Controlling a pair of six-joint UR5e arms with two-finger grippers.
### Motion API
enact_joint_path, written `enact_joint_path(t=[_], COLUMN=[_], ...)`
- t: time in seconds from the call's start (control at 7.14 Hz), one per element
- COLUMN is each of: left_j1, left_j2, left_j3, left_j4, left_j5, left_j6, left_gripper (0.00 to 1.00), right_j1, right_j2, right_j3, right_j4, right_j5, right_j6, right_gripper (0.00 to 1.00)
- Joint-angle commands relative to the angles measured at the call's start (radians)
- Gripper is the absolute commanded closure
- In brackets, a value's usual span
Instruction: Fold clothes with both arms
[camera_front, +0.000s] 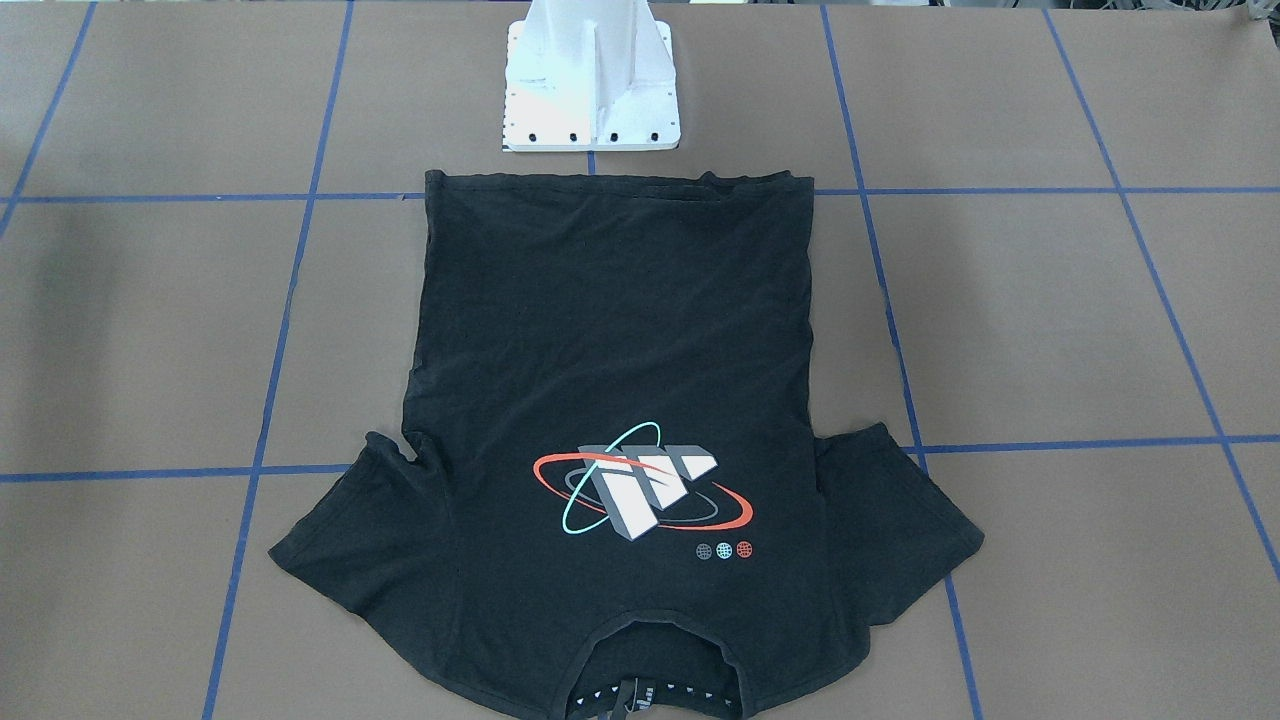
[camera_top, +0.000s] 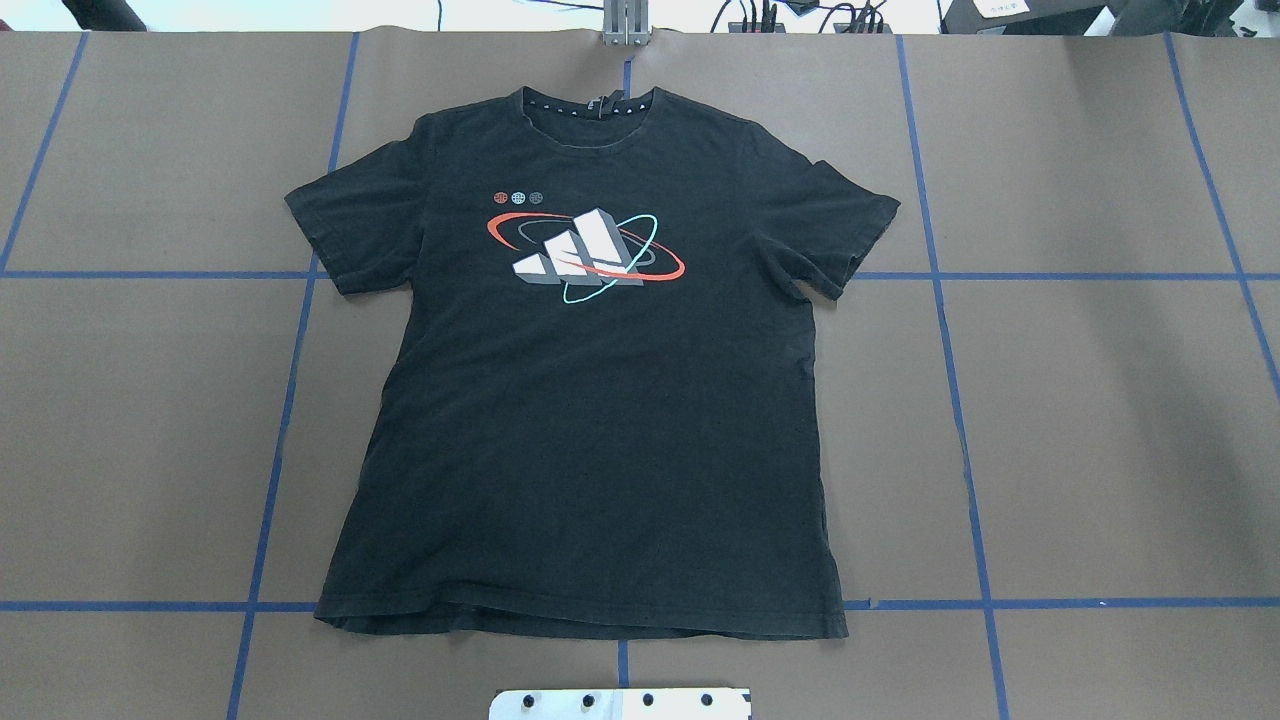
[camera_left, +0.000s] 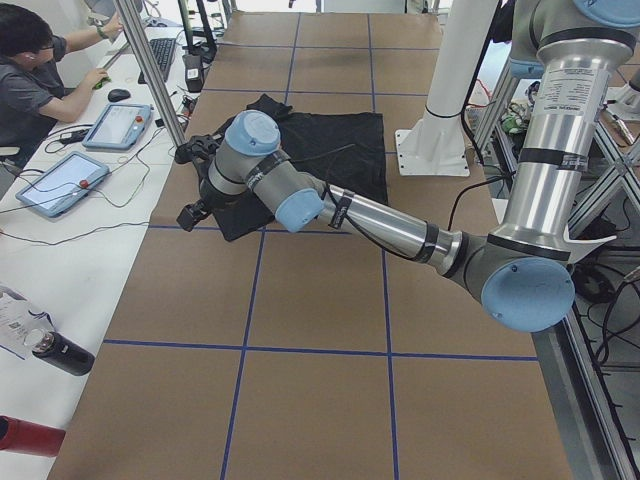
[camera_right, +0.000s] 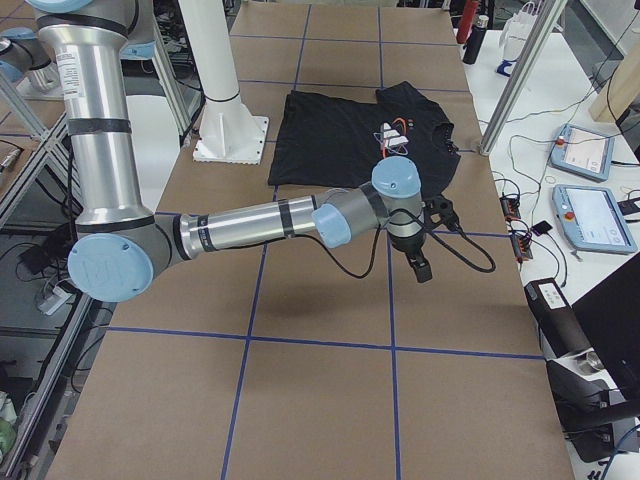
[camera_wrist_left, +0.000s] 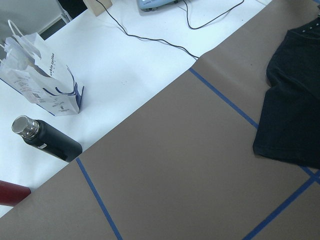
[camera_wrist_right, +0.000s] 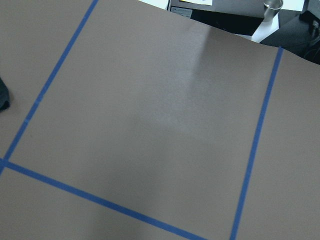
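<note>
at the table's end on the robot's left, a black bottle (camera_wrist_left: 47, 140) lies on a white bench (camera_wrist_left: 125, 65) near a white paper bag (camera_wrist_left: 40, 75), and a person (camera_left: 30, 70) sits at that bench. the left arm (camera_left: 380, 225) reaches out low over the brown table (camera_top: 1100, 400). the left gripper (camera_left: 191, 214) is held above the cover on the robot's left of the garment and apart from it. it shows only in a side view, and its fingers are open. the black t-shirt (camera_top: 600, 430) lies flat and spread out in the middle of the table, front side up, with both sleeves open to the sides. its collar is on the side far from the robot and its hem is near the white pedestal base (camera_front: 590, 80). the print (camera_top: 585, 255) of white-grey blocks with red and teal ovals sits on the chest. blue tape lines (camera_top: 960, 400) cross the table. the right arm (camera_right: 250, 225) stretches over the table on the other side. the right gripper (camera_right: 420, 268) points down above bare cover, away from the shirt, and it is also open.
</note>
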Motion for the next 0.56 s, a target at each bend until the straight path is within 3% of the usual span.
enact_joint_path(t=[0.0, 0.28, 0.42], left_j1=[0.047, 0.049, 0.049], left_j2=[-0.004, 0.002, 0.004], left_j3=[0.05, 0.047, 0.048], left_j4=[-0.14, -0.144, -0.144], left_j5=[0.001, 0.0, 0.001], left_j6=[-0.112, -0.112, -0.112], left_gripper=[0.0, 0.0, 0.0], right_j1=[-0.136, -0.277, -0.349], right_j2=[0.141, 0.277, 0.31], right_j3=[-0.06, -0.149, -0.233], right_j4=[0.003, 0.066, 0.205], right_j5=[-0.021, -0.112, -0.183], right_j6=[0.227, 0.474, 0.604], right_gripper=[0.0, 0.0, 0.0])
